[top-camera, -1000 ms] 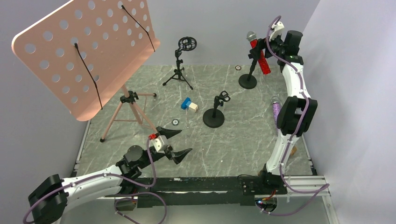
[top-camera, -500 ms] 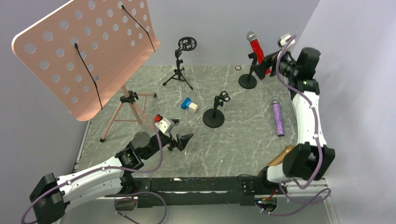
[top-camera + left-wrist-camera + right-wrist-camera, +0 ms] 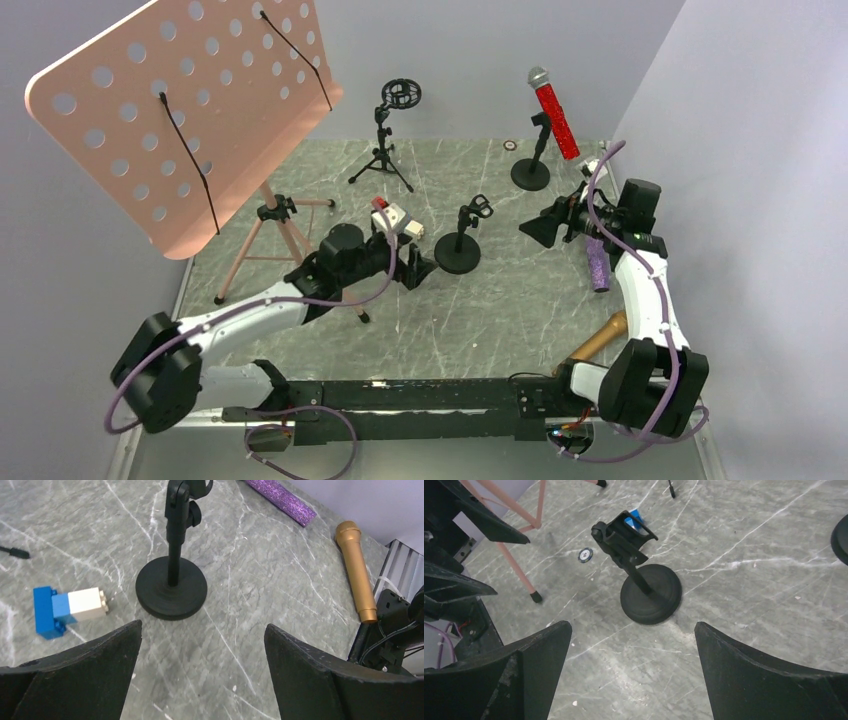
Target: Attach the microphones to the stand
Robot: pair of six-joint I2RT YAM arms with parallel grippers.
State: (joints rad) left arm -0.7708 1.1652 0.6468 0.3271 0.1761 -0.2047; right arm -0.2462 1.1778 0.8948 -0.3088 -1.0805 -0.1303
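On far stand, red microphone

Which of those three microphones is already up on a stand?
The red glitter microphone: it sits tilted in the clip of the far round-base stand, while the purple microphone and the gold microphone lie flat on the table.

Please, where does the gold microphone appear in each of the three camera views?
Top external: the gold microphone lies at the lower right, partly hidden.
Left wrist: it lies at the right side, with its grille toward the top.
Right wrist: it is not in this picture.
Shared landmark: the empty black round-base stand, which shows in all three views.
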